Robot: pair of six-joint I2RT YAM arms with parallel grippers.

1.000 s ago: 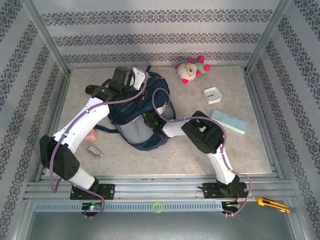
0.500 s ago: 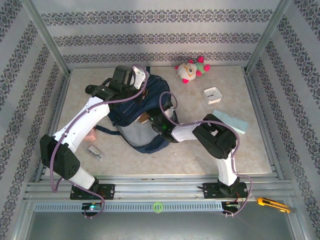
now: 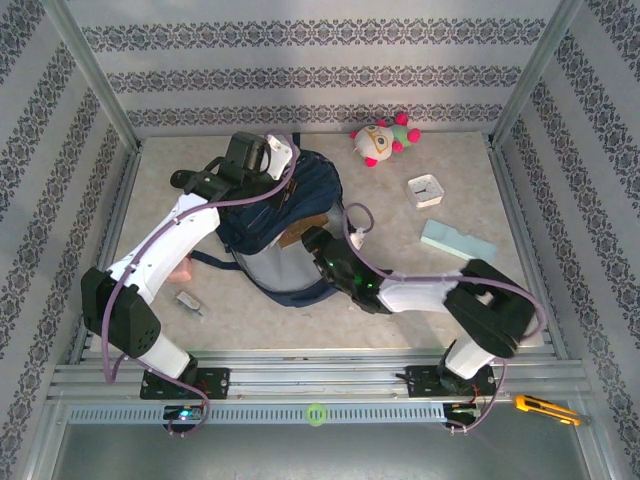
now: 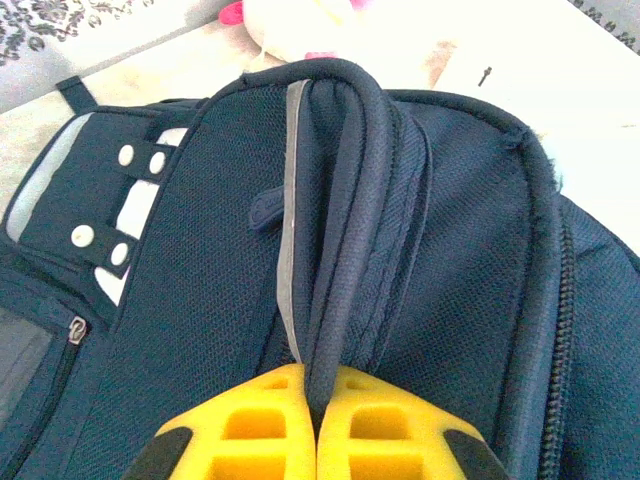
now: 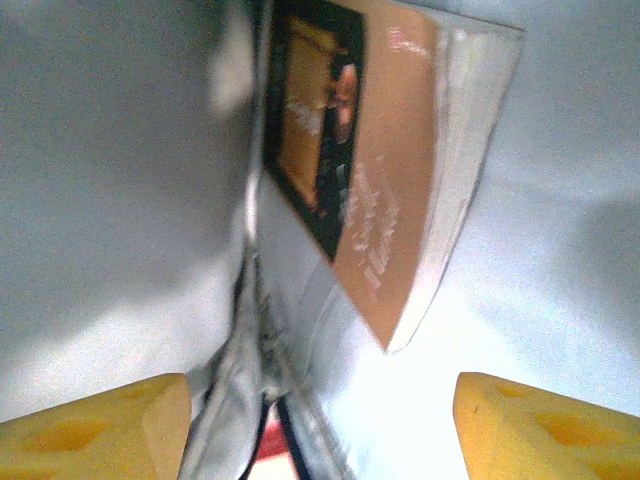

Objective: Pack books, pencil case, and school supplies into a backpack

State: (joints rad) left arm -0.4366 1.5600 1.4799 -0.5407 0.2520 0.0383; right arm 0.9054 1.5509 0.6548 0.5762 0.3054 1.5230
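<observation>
**Book in backpack, right claw released, left claw clenched on edge of bag flap**

Left gripper (image 4: 317, 392) is clenched on the edge of the navy backpack's flap. Its yellow fingers are pressed together with the fabric edge pinched between them.

Right gripper (image 5: 320, 400) is released: the fingers stand wide apart with nothing between them, and it is reaching into the bag's open mouth. The book (image 5: 385, 170) lies just ahead of it inside the bag, tilted against the pale lining, with brown cover, dark panel and orange picture showing. From the top camera, a brown corner of the book pokes out at the bag opening.

The pencil case (image 3: 457, 243), mint green, sits on the table (image 3: 250, 322) right of the bag, well apart from it. A pink block (image 3: 182, 268) is left of the bag, partly hidden by the left arm. A white clock (image 3: 425, 189) and a plush toy (image 3: 382, 140) sit toward the far edge.
</observation>
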